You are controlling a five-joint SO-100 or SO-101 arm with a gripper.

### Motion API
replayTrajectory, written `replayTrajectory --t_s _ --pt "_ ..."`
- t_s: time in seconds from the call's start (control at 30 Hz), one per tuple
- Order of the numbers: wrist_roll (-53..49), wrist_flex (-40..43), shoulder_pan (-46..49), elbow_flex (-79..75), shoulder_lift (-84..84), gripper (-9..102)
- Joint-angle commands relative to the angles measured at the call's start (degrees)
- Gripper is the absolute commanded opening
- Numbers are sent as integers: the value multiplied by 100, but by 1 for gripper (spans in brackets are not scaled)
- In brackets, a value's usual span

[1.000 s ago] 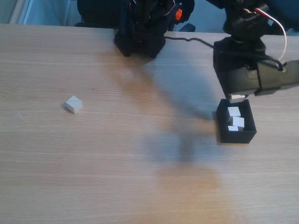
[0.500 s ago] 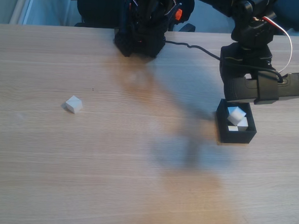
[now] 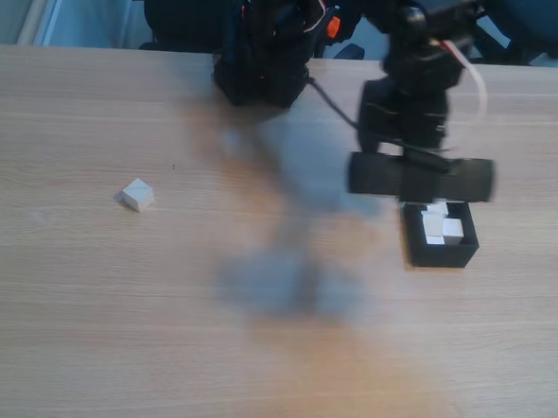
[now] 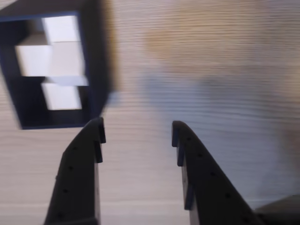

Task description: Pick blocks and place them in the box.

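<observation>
The black box sits on the right of the table in the fixed view, with whitish blocks piled inside. One loose block lies far to the left on the bare wood. The arm is motion-blurred just up and left of the box, and its wrist camera bar crosses the box's back edge. In the wrist view my gripper is open with only table between its fingers. There the box lies at the upper left, with the blocks inside it.
The arm's black base and a cable stand at the back middle of the table. A blurred shadow lies on the wood between the loose block and the box.
A block that hung at the gripper above the box's back edge dropped into the box. The arm then swung left, away from the box, and its shadow moved left too.
</observation>
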Motion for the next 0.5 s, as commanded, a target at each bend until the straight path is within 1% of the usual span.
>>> replayTrajectory --t_s 0.0,0.1,0.3,0.47 --pt "-492 -26 721 756 940 15" --pt "-1028 -70 1397 1433 1512 15" --pt "-1925 202 2813 2180 2232 16" --pt "-2848 -97 4043 2531 2479 17"
